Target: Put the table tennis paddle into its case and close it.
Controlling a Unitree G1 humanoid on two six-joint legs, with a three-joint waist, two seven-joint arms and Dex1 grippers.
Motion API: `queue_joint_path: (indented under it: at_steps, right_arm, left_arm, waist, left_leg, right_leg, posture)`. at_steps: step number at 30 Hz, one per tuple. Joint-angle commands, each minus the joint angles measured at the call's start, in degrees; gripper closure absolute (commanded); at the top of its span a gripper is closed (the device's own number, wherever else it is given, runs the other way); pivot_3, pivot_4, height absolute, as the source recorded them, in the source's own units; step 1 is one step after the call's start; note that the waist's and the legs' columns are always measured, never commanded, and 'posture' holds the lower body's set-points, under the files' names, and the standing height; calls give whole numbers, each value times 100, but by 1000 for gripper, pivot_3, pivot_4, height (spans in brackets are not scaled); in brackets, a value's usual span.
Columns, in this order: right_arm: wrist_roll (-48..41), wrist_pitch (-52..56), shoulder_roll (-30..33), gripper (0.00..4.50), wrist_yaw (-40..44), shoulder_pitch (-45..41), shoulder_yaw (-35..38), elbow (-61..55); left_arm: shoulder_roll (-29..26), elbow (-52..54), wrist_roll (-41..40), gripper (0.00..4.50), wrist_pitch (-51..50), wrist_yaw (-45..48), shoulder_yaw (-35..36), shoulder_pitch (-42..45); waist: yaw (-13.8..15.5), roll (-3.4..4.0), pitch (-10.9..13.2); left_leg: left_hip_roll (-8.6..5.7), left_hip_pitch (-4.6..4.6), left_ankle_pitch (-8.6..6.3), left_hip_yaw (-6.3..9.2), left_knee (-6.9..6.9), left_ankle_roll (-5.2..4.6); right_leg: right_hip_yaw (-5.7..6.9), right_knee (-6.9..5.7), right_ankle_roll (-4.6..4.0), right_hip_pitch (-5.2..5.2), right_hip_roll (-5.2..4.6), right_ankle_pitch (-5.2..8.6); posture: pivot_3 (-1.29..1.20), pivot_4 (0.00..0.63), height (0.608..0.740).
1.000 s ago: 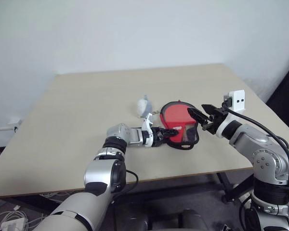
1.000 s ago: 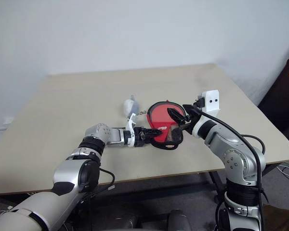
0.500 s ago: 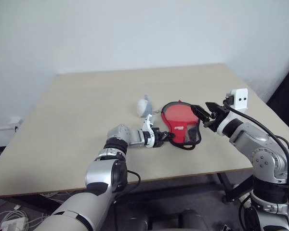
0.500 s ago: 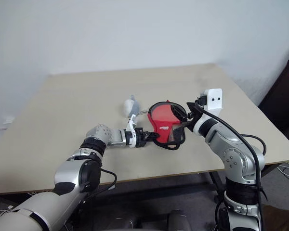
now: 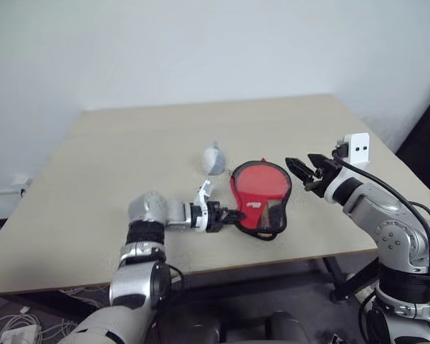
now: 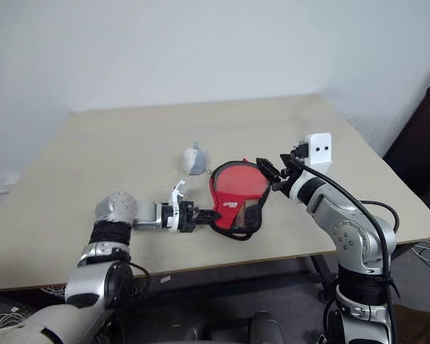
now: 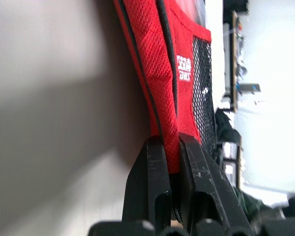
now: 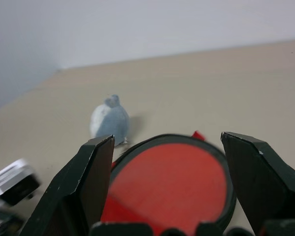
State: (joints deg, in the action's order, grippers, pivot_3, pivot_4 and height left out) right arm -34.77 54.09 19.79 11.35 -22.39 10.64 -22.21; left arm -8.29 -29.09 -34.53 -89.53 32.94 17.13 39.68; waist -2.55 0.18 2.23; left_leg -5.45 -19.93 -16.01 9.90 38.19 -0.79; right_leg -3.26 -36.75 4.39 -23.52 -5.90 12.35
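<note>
The case (image 5: pixel 260 192) is a red, black-edged pouch with a white logo and a mesh pocket (image 5: pixel 274 211), and it sits tilted near the table's front. My left gripper (image 5: pixel 233 213) is shut on its narrow end; in the left wrist view both fingers (image 7: pixel 157 162) pinch the red fabric (image 7: pixel 155 64). The grey-blue plush charm (image 5: pixel 214 158) lies just behind the case. My right gripper (image 5: pixel 303 164) is open beside the round end, not touching it, and the red face (image 8: pixel 169 184) shows between its fingers. The table tennis paddle is hidden.
The beige table (image 5: pixel 129 143) stretches wide to the left and back. Its front edge (image 5: pixel 272 259) runs close under the case. A white wall stands behind, and a dark object (image 5: pixel 428 136) is off the table's right side.
My left gripper has shut on the case's narrow end and pulled it left and toward the front edge. The case has come away from the right gripper, which stays open in place.
</note>
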Motion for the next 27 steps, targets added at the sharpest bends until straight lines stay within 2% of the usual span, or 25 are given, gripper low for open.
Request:
queue_joint_path:
  at_steps: [1,8,13,20,27]
  right_arm:
    - [15,-23,-16,729,-74,-124,54,-79]
    - [59,-18,-19,729,-98,-244,27,36]
    - [92,-2,-20,729,-123,-292,10,63]
    - [145,70,-30,729,-186,-259,2,47]
    - [225,108,-29,729,-205,-295,-4,157]
  left_arm:
    - [-48,752,-785,4461,-297,54,-247,-130]
    - [-418,1053,-2431,4461,-297,-49,-1654,-464]
    - [-783,968,-3146,4461,-297,-385,-2472,-409]
    - [-1027,1408,-3963,4461,-297,-985,-2892,-554]
    - [-1153,1755,-4330,4461,-297,-1350,-2656,-863]
  waist:
    - [28,0,0]
    - [56,0,0]
    - [59,1,0]
    - [128,1,1]
    - [128,2,1]
  left_leg:
    - [0,0,0,1,1,0]
    - [1,1,-1,-4,1,0]
    - [2,1,0,-4,1,0]
    - [2,1,0,-4,1,0]
    - [2,1,0,-6,-1,0]
  right_leg:
    - [1,0,0,3,0,0]
    - [-1,3,9,2,1,6]
    - [-2,2,22,2,1,15]
    - [-3,3,24,0,1,17]
    - [-5,3,26,0,3,19]
  posture:
    - [0,0,740]
    - [0,0,740]
    - [0,0,740]
    - [0,0,740]
    - [0,0,740]
